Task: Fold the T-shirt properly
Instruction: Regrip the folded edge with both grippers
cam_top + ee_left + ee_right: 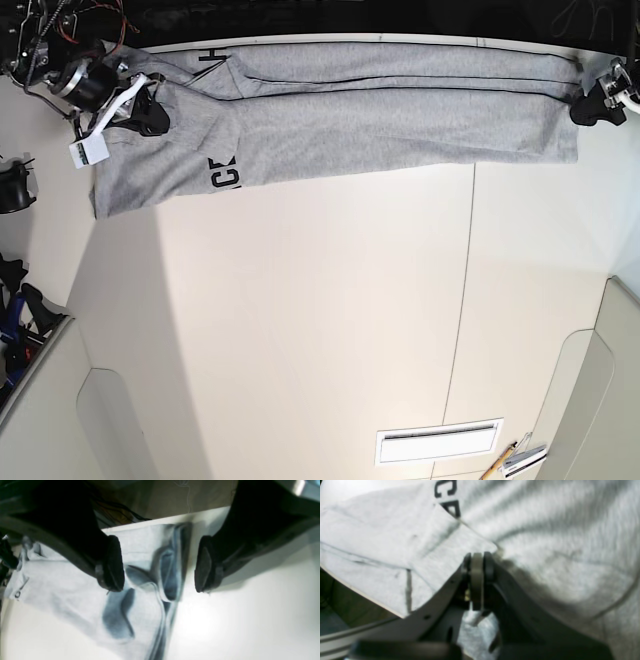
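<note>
The T-shirt (545, 530) is pinched in the right claw (477, 562).

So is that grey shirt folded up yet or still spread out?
Partly folded: the T-shirt lies as one long doubled band along the table's far edge.

Left gripper (160, 565) fingers (113, 563) spread above the T-shirt (75, 585) edge.
</note>
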You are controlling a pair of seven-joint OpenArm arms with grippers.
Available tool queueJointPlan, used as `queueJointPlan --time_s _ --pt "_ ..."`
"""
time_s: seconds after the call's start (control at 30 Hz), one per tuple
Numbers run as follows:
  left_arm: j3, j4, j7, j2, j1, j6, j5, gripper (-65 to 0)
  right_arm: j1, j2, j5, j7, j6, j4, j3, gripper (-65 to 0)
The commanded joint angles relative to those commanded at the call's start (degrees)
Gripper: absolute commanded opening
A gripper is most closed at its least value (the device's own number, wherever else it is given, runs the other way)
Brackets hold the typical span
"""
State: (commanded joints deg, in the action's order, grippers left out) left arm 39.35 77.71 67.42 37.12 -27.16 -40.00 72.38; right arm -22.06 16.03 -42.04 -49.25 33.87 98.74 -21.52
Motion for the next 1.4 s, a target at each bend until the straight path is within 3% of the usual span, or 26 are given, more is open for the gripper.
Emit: queueJointPlan --time_s 0.2,0.37,0.47,0.53,0.6,0.77,0.93,0.97,1.0,1.07,1.1,1.13,1.4 --pt "-1.31 -0.09 -1.29 0.0 0.0 0.0 -1.51 -17.6 0.0 -0.02 -0.87 -0.02 0.0 -0.92 0.0 -65.0" --pt "-6.73 -0.09 -2.32 0.02 0.0 0.0 -1.79 -17.6 -0.02 0.0 -1.05 -0.04 0.0 -0.92 0.0 -65.0" --pt "-10.21 -0.09 -6.84 0.02 0.02 0.0 -8.15 -17.6 -0.02 0.0 -1.05 -0.04 0.0 -0.92 0.0 -65.0" --pt "-10.75 -0.09 -7.82 0.02 0.02 0.0 -9.68 -17.7 -0.02 0.0 -1.05 -0.07 0.0 -0.92 0.0 -65.0" --pt "-10.73 -0.09 -7.13 0.02 0.0 0.0 -9.62 -17.7 -0.02 0.0 -1.05 -0.07 0.0 -0.92 0.0 -65.0" --pt "-10.75 -0.09 0.61 0.02 -0.02 0.0 -5.6 -17.7 0.07 0.0 -1.05 -0.04 -0.02 -0.9 0.0 -65.0" --pt "-11.28 -0.09 2.29 0.02 -0.02 0.0 -4.48 -18.7 1.62 0.02 -1.07 -0.28 -0.02 -0.9 0.0 -65.0" --pt "-11.28 -0.09 2.29 0.04 -0.02 0.0 -4.5 -22.5 1.88 0.02 -1.11 -0.26 -0.02 -0.9 0.0 -65.0" --pt "-11.28 -0.09 2.27 0.04 -0.02 0.0 -4.52 -31.1 2.19 0.02 -1.33 -0.31 -0.02 -0.9 0.0 -65.0" --pt "-11.28 -0.09 1.77 0.04 0.02 0.0 -4.44 -54.1 2.62 0.02 -2.08 -0.26 -0.02 -0.9 0.0 -65.0" --pt "-11.28 -0.09 1.07 0.04 0.04 0.0 -4.46 -62.3 2.86 0.02 -2.75 -0.28 -0.02 -0.87 0.0 -65.0" --pt "-11.28 -0.09 0.17 0.04 0.22 0.0 -4.46 -65.0 3.06 0.0 -3.19 -0.37 -0.02 -0.87 0.0 -65.0" --pt "-11.26 -0.04 -0.13 0.72 6.88 0.0 -7.32 -65.0 4.81 0.07 -3.19 -0.66 -0.02 -0.85 -0.02 -65.0"
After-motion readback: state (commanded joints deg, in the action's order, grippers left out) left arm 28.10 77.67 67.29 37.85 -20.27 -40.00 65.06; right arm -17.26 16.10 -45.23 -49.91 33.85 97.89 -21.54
